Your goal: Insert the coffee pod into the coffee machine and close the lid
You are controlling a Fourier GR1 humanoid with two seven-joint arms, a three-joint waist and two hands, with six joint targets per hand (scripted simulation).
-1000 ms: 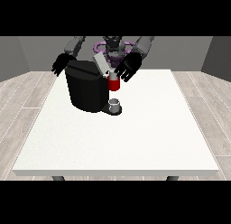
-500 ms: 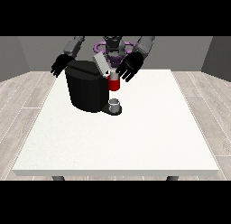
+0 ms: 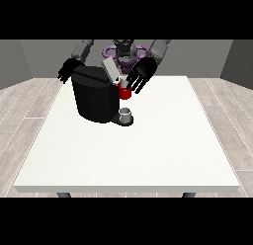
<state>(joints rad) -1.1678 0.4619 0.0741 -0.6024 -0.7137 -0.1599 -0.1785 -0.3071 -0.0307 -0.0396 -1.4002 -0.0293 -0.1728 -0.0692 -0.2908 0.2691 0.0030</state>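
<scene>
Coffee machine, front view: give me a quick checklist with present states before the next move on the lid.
1. Lid raised, slot reachable: ok; it stands tilted up above the coffee machine.
2. Pod seated in the red holder: cannot tell; the hand at the view's right hangs right over it.
3. That hand empty: cannot tell; its fingers spread downward, the palm side is hidden.
4. Hand at the view's left clear of the lid: ok; it sits behind the machine's far corner.
5. Cup under the spout: ok.
</scene>
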